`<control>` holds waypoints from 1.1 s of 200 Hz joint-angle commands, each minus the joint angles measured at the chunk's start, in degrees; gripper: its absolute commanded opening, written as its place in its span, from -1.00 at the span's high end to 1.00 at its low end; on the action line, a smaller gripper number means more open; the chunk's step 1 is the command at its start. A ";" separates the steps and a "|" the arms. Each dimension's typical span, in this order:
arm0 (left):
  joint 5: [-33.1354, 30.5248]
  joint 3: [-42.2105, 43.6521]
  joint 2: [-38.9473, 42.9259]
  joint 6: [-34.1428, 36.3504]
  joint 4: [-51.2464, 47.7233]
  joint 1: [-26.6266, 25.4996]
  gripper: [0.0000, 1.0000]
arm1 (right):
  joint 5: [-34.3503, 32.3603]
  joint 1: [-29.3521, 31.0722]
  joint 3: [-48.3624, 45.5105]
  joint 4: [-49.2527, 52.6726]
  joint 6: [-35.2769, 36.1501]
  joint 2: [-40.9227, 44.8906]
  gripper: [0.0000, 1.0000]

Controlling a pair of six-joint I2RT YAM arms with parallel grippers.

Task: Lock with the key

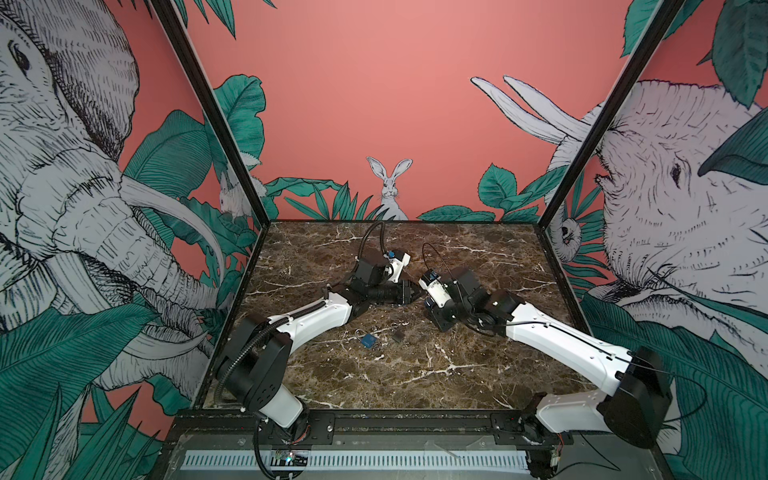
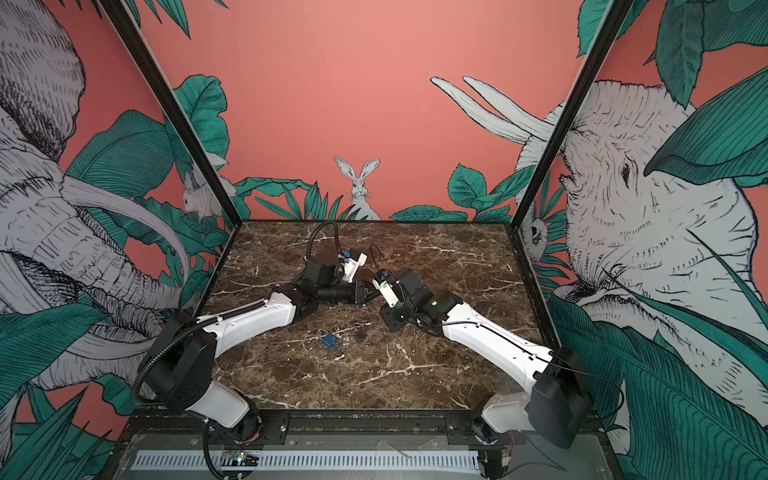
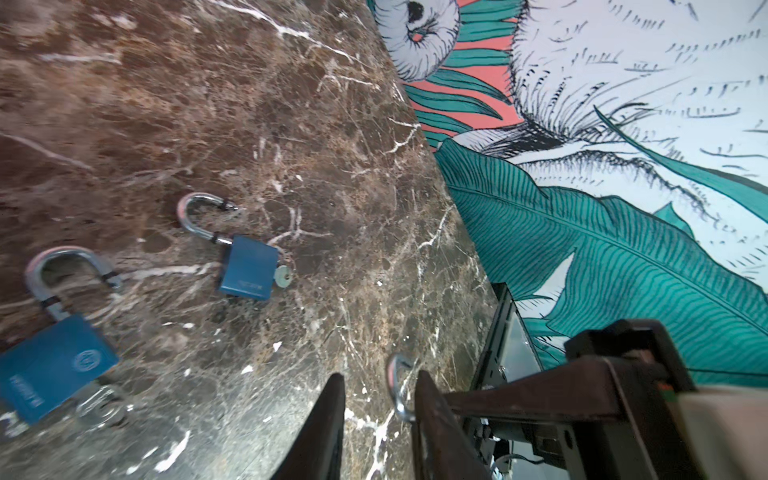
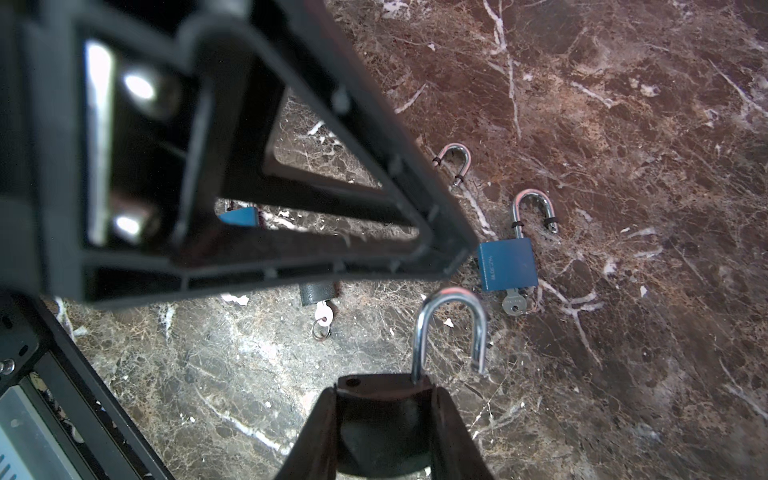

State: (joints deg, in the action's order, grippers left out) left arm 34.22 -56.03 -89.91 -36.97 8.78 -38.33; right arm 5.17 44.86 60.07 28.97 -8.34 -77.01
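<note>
My right gripper (image 4: pixel 382 388) is shut on the body of a black padlock (image 4: pixel 382 419). Its silver shackle (image 4: pixel 451 328) stands open, with one leg free of the body. No key shows on this lock. My left gripper (image 3: pixel 380 376) has its fingers apart, and marble shows through the gap. The held lock's shackle (image 3: pixel 399 386) shows in that gap, beside one finger; I cannot tell whether they touch. In both top views the two grippers (image 1: pixel 411 291) (image 1: pixel 434 309) meet tip to tip above the middle of the table.
Loose on the marble lie a blue padlock (image 4: pixel 507 266) with its key (image 4: pixel 515 307) in it, a second blue padlock (image 3: pixel 54 370) and a small black padlock (image 1: pixel 397 336) with a key (image 4: pixel 322 318). Another open shackle (image 4: pixel 455 160) pokes out past the left finger. Walls enclose three sides.
</note>
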 commanded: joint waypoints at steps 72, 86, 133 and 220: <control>5.36 -2.53 -1.21 -0.46 0.59 -1.21 0.37 | -2.14 0.58 2.04 -2.93 0.10 -0.42 0.60; 5.40 -2.68 -1.32 -0.19 -0.04 -1.22 0.36 | -2.24 0.58 2.03 -2.95 0.03 -0.50 0.60; 5.16 -2.77 -1.74 -0.29 -0.12 -1.20 0.35 | -2.13 0.62 2.05 -2.99 0.08 -0.28 0.60; 6.57 -3.25 -3.60 -2.22 2.55 -1.39 0.42 | -2.11 0.80 1.88 -3.24 -0.01 -0.22 0.60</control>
State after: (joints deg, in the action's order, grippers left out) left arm 39.38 -57.28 -93.71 -38.30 9.39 -39.24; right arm 3.64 45.30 60.29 27.66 -8.34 -77.21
